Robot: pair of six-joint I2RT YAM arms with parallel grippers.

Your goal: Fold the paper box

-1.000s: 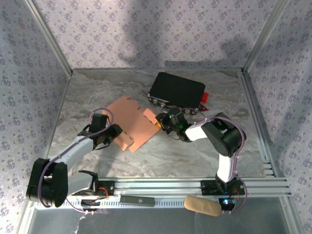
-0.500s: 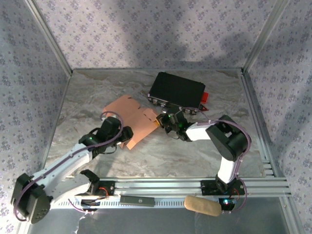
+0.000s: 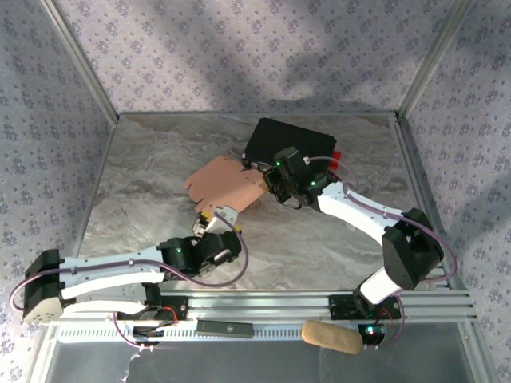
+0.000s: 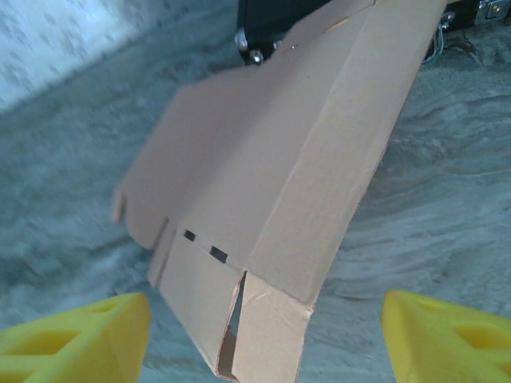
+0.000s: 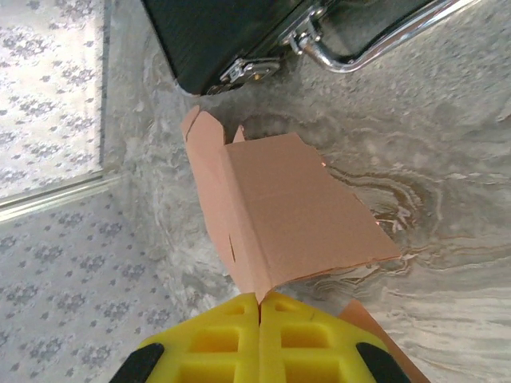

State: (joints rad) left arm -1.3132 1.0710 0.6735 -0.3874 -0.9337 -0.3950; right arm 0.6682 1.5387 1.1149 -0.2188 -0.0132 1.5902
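The paper box [image 3: 226, 180] sits part-raised at 8 o'clock from the black case [image 3: 291, 146]. Your right gripper [image 5: 260, 311] pinches its 3 o'clock edge, fingers pressed together. Your left gripper [image 3: 212, 221] hangs at its 6 o'clock, fingers spread wide, holding nothing. Expect light, thin, crease-prone card: take hold beside a scored fold.

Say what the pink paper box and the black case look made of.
Paper box: thin matte cardboard, going by its creased folds and cut slots. Case: likely rigid plastic, matte black and ribbed, with shiny metal-looking latches and handle.
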